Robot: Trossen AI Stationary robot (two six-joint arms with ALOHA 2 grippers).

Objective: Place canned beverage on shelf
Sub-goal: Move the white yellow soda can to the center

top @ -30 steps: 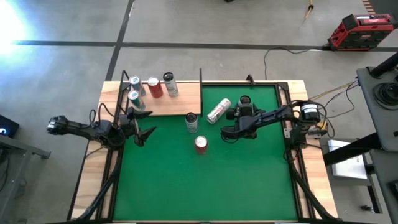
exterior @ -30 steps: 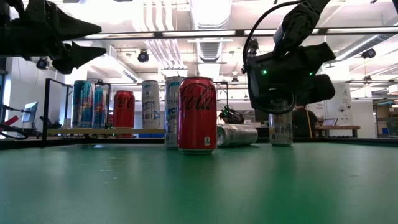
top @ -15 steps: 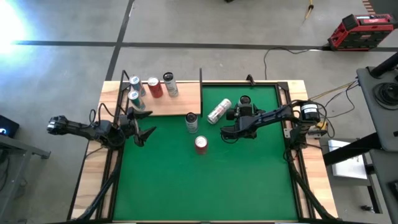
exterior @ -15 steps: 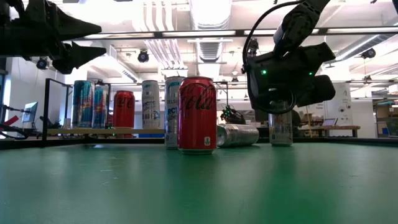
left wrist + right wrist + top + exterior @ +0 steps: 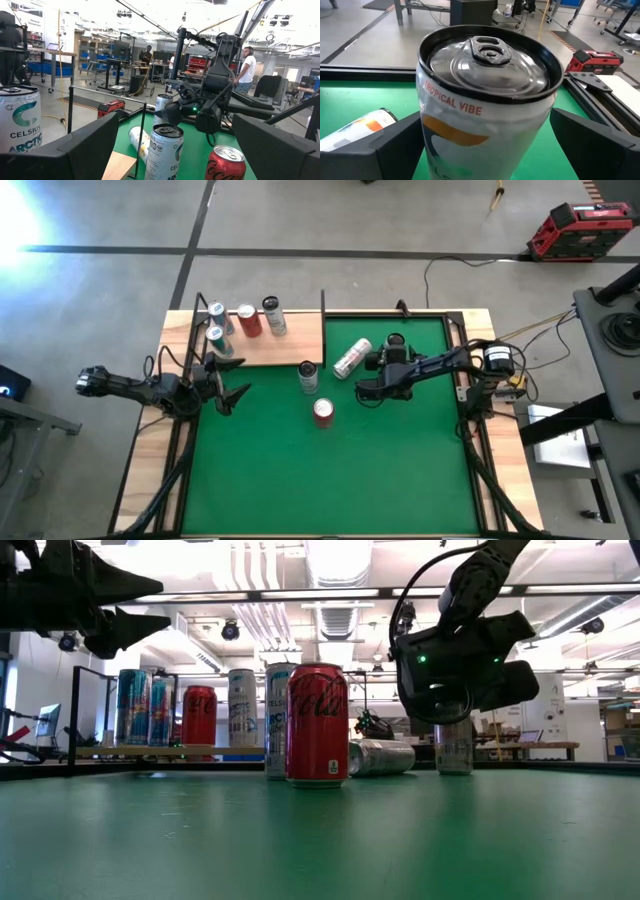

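Right pincer is spread wide around an upright can, not clamped. Left pincer is held wide at 9 o'clock, by the shelf.

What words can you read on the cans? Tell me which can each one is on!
"TROPICAL VIBE": on the white can between the right gripper's open fingers.
"CELSIUS" and "ARCTIC": on the white can at the edge of the left wrist view.
"Coca-Cola" script: on the red can standing on the green mat.
The print on the other shelf cans is too small to read.
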